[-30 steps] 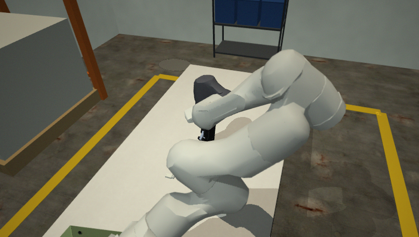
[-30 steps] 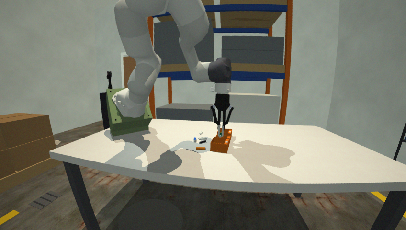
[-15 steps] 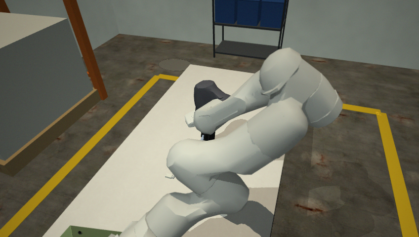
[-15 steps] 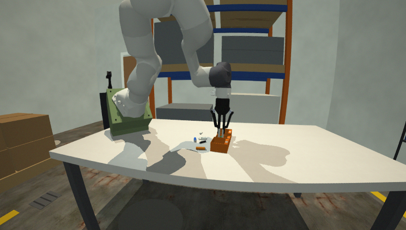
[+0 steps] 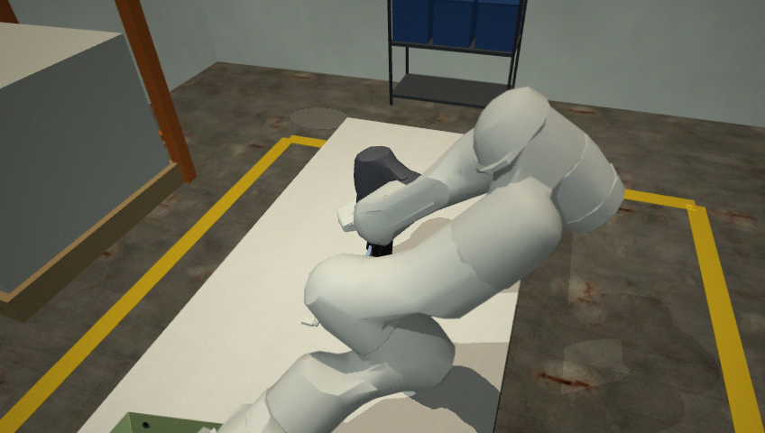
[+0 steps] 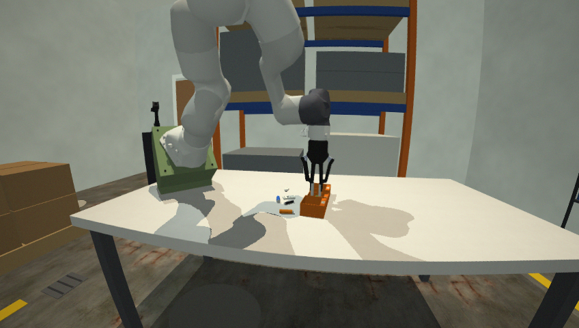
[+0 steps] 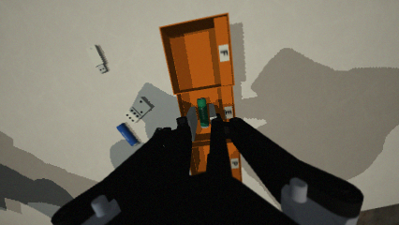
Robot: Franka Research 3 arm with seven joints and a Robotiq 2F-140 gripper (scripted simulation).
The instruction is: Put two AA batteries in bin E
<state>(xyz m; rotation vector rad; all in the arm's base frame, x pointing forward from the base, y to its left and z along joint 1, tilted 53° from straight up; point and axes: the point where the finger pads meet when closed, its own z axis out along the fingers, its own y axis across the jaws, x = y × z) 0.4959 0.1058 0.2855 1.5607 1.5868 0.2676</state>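
Release step: the pincer (image 5: 380, 249) (image 6: 316, 190) (image 7: 202, 112), slightly spread, flanks the green battery (image 7: 201, 104) within middle bin E (image 6: 326, 196) (image 7: 229, 100). Next, presumably: widen, rise clear, fetch a second battery.

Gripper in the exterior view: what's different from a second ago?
The gripper has moved down and its fingers have spread, apparently letting go of the green battery. The orange bins and blue battery stayed put.
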